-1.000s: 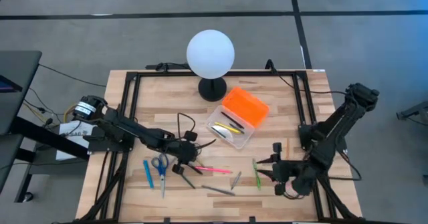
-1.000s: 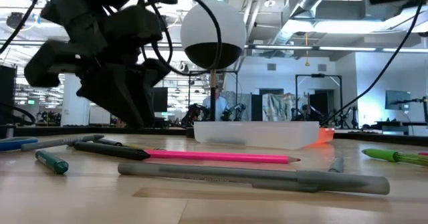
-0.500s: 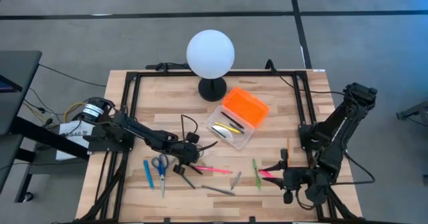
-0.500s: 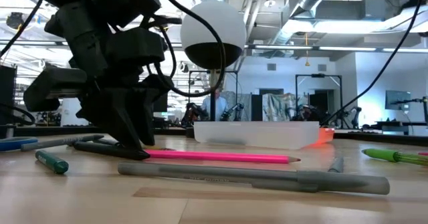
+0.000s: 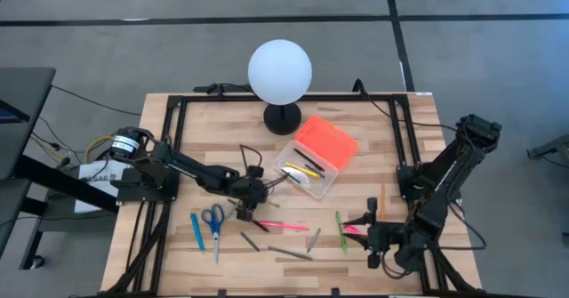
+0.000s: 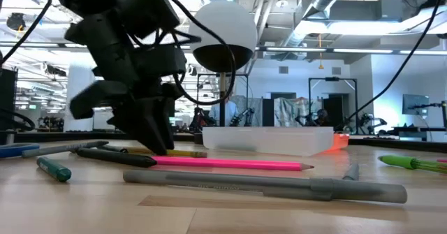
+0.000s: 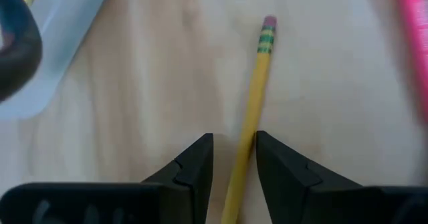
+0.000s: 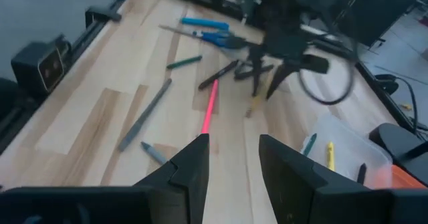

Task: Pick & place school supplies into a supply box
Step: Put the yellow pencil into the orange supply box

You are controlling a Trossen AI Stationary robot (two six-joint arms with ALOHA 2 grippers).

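We see the left pincer [image 7: 234,158] parted around a yellow pencil [image 7: 253,100] near the box [image 5: 306,175], not yet gripping it; the right pincer [image 8: 234,158], parted and empty, waits by the worktop [image 5: 213,138] edge.

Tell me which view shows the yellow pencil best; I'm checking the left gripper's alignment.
Left wrist view: the yellow pencil runs between the left gripper fingers. Low view shows only its end; high view hides it; right wrist shows it small.

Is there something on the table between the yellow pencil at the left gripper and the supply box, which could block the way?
Nothing visible blocks it. The yellow pencil lies between the fingers of the left gripper, and in the left wrist view only bare wood separates it from the clear supply box. The pink pencil lies on the opposite side.
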